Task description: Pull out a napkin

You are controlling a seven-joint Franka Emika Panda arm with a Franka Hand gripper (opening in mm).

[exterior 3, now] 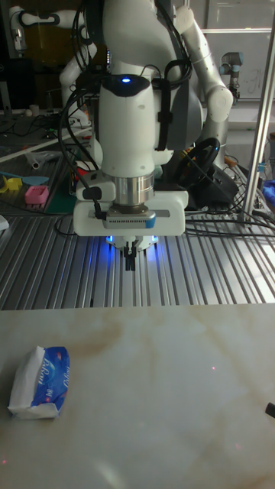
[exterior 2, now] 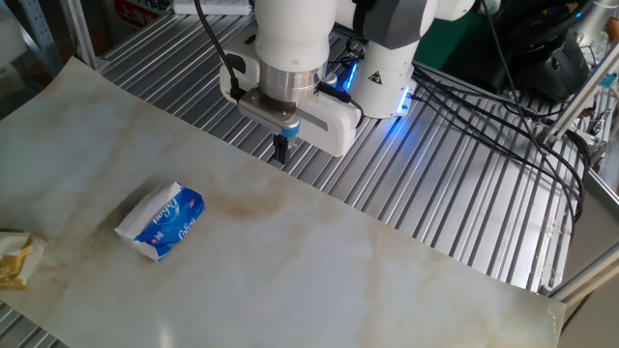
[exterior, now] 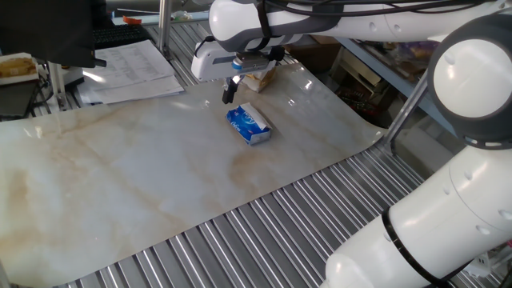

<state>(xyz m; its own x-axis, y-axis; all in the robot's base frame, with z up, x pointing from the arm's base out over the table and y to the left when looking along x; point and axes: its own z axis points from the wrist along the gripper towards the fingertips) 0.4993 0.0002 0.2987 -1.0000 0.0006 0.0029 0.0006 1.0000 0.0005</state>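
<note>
A blue-and-white tissue pack (exterior: 249, 124) (exterior 2: 162, 221) (exterior 3: 42, 382) lies flat on the marble-patterned mat. The napkin is out of view; no loose sheet shows at the pack. My gripper (exterior 2: 281, 150) (exterior: 229, 92) (exterior 3: 131, 263) hangs above the mat's edge, raised and well apart from the pack, pointing straight down. Its two dark fingers are pressed together with nothing between them, so it is shut.
A crumpled yellowish wad (exterior 2: 14, 259) (exterior: 258, 78) lies at the mat's edge beyond the pack. Printed paper sheets (exterior: 132, 68) rest at the far side. The mat (exterior: 120, 184) covers a slatted metal table (exterior 2: 455, 193), and cables (exterior 2: 484, 106) trail near the arm's base.
</note>
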